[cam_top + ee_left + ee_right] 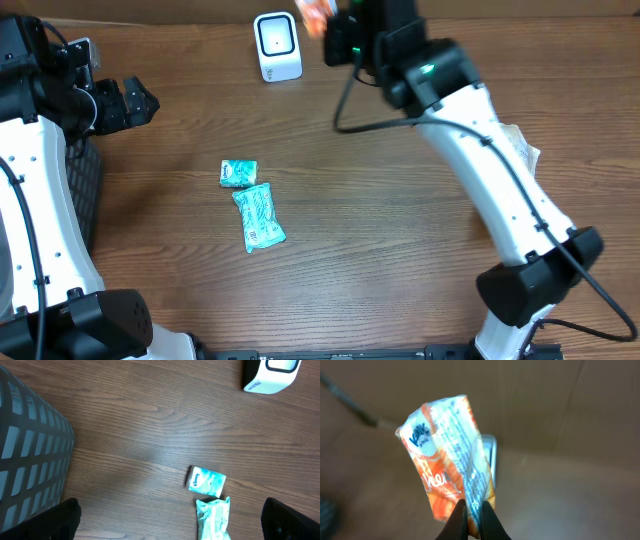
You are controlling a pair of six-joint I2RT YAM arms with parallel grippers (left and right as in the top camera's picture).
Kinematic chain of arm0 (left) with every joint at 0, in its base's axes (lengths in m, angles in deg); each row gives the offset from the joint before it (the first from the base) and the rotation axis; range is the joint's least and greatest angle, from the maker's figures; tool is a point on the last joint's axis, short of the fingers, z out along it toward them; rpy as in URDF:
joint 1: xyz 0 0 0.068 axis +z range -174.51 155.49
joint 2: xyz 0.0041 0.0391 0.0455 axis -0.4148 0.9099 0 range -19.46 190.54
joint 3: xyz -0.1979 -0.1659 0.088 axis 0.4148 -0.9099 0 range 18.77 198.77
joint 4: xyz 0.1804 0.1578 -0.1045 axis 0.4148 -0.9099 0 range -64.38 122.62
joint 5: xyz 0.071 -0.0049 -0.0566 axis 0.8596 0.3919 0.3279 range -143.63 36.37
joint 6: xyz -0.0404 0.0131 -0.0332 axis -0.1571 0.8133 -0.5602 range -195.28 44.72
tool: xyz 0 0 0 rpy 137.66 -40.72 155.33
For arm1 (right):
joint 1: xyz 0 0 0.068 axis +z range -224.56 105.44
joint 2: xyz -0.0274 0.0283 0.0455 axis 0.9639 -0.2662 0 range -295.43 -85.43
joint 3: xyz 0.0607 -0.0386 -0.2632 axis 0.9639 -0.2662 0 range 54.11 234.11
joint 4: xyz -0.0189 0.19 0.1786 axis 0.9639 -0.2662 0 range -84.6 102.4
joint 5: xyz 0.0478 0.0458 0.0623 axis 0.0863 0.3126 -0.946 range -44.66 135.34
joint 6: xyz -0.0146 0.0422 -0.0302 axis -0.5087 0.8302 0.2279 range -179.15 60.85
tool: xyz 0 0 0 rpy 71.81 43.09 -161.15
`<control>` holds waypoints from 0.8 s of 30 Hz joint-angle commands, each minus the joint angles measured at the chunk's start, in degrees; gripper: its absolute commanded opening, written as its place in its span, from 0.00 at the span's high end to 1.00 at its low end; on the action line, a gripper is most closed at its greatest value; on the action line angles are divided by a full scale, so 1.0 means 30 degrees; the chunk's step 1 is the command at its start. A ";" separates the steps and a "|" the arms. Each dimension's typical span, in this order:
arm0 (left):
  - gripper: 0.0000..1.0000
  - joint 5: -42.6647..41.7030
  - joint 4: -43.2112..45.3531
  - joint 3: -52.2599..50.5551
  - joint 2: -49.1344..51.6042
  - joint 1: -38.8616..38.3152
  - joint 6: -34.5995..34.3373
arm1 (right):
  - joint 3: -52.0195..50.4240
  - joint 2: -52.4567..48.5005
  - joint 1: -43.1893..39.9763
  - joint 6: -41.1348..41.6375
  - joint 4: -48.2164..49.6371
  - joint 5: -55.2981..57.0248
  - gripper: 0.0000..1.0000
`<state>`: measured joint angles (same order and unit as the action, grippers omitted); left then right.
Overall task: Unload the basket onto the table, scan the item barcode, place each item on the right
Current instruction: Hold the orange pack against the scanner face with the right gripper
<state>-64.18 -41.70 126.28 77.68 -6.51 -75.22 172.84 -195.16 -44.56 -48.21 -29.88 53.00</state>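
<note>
I'm seeing a wood-grain table (400, 250), smooth with a low sheen. The scanner (277, 45) looks like glossy white plastic. The orange packet (450, 465) is shiny, crinkled film, and so are the small teal packet (238, 173) and the longer teal packet (258, 217). The basket (25, 460) reads as matt dark plastic.

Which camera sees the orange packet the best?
The right wrist camera. The orange packet fills the picture there, pinched in the right hand. The overhead camera catches only a tiny orange bit at the top edge, and the left wrist camera does not show it.
</note>
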 commanded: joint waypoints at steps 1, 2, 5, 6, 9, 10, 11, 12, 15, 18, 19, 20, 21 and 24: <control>0.00 -0.0146 0.0007 0.0073 0.0087 -0.0066 0.0284 | 0.0197 -0.1792 0.1341 -0.4051 0.2266 0.7096 0.96; 0.00 -0.0146 0.0007 0.0073 0.0087 -0.0058 0.0284 | 0.0197 -0.2273 0.1617 -0.5144 0.3330 0.7679 0.96; 0.00 -0.0146 0.0007 0.0073 0.0087 -0.0066 0.0277 | 0.0197 -0.3803 0.2004 -0.8612 0.6229 0.8014 0.96; 0.00 -0.0146 0.0000 0.0073 0.0087 -0.0066 0.0277 | 0.0197 -0.4248 0.2033 -0.9355 0.6958 0.8021 0.96; 0.00 -0.0138 0.0007 0.0073 0.0087 -0.0058 0.0277 | 0.0197 -0.5734 0.2033 -1.1570 0.9355 0.8021 0.96; 0.00 -0.0146 0.0007 0.0073 0.0087 -0.0058 0.0277 | 0.0197 -0.6186 0.2033 -1.2539 1.0025 0.8014 0.96; 0.00 -0.0138 0.0007 0.0073 0.0087 -0.0058 0.0277 | 0.0197 -0.6987 0.2033 -1.3850 1.0965 0.8014 0.96; 0.00 -0.0138 0.0007 0.0073 0.0087 -0.0058 0.0277 | 0.0197 -0.7410 0.2025 -1.4353 1.1555 0.8007 0.96; 0.01 -0.0138 0.0007 0.0073 0.0087 -0.0058 0.0277 | 0.0197 -0.8473 0.1967 -1.5628 1.2772 0.7635 0.96; 0.00 -0.0146 0.0007 0.0073 0.0087 -0.0058 0.0277 | 0.0189 -0.9391 0.1887 -1.6480 1.3777 0.7519 0.96; 0.01 -0.0146 0.0007 0.0073 0.0087 -0.0058 0.0277 | 0.0189 -0.9661 0.1858 -1.6575 1.4112 0.7380 0.96; 0.00 -0.0146 0.0007 0.0073 0.0087 -0.0066 0.0277 | 0.0189 -0.9981 0.1829 -1.6713 1.4520 0.7198 0.96; 0.00 -0.0146 0.0007 0.0073 0.0087 -0.0066 0.0277 | 0.0189 -1.0280 0.1800 -1.6742 1.4972 0.7060 0.96; 0.00 -0.0146 0.0007 0.0073 0.0087 -0.0058 0.0277 | 0.0189 -1.1111 0.1727 -1.6750 1.5548 0.6397 0.96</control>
<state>-64.15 -41.70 126.28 77.68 -6.51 -75.22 173.02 -225.72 -38.79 -96.32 15.43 74.27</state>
